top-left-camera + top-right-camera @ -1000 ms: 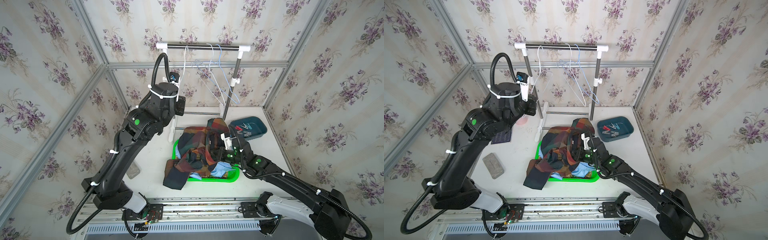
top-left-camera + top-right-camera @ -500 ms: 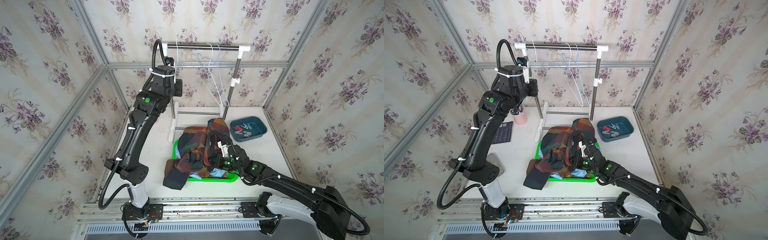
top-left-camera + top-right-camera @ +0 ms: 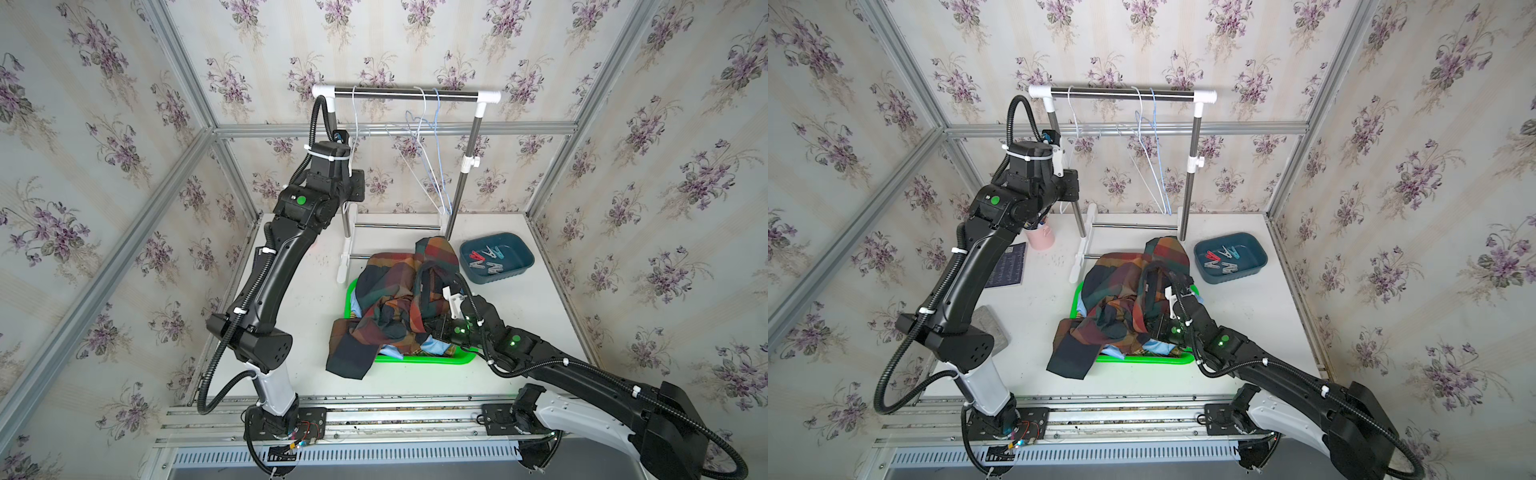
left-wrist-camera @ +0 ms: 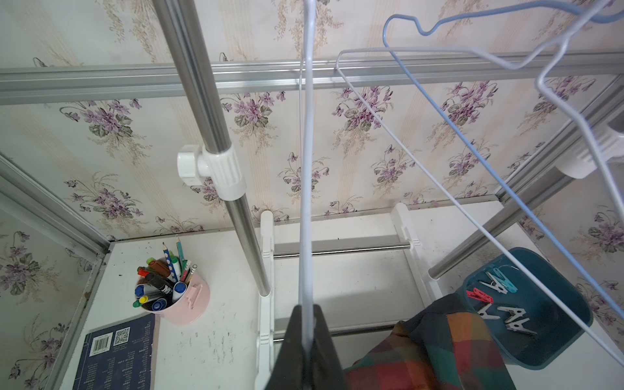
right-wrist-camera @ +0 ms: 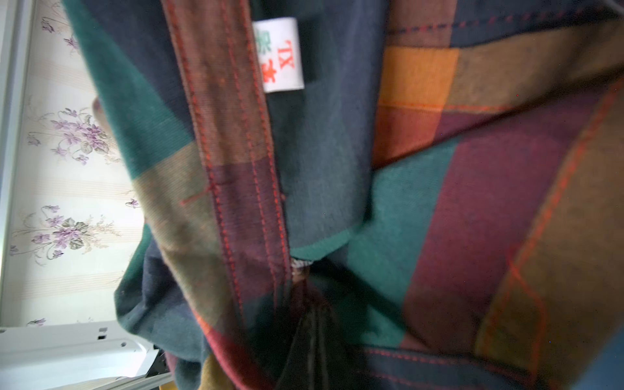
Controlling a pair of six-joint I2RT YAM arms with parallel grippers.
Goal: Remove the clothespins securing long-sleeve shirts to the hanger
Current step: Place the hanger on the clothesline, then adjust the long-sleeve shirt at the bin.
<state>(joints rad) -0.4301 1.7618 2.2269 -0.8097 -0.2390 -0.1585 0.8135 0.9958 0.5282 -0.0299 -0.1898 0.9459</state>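
**Pinching a hanger up high, gripping plaid cloth down low**

Holding the left gripper [image 4: 305, 309] up by the rack [image 3: 407, 94], close to its left post, with the jaws closed on the wire of a white hanger [image 4: 305, 169]. Hanging that hanger from the rail right beside the post. Hanging two more hangers [image 3: 432, 166], one white and one blue, farther right along the same rail.

Burying the right gripper [image 5: 310, 304] in the plaid shirt [image 3: 395, 291] over the basket [image 3: 415, 359], with the jaws pressed together on a fold of its cloth. Hiding the fingertips under that cloth in both top views.

Heaping the plaid shirt across the basket, with one dark part spilling over the near rim onto the table [image 3: 528, 316] and a peak of cloth standing up toward the bin [image 3: 517, 255]. Showing a bit of blue shirt [image 3: 435, 345] underneath, inside the basket by the right wrist.

Lying loose in the bin, apart from the shirts: the pins [image 3: 484, 259], namely a red pin [image 4: 479, 296], a teal pin [image 4: 504, 280] and several white-grey pins [image 4: 516, 319]. Resting the bin on the table just right of the basket, near the rack's right post.

Standing at the table's left, by the rack's foot: a pink cup [image 4: 184, 304] of pens, with a dark book [image 4: 118, 354] lying just beside it.
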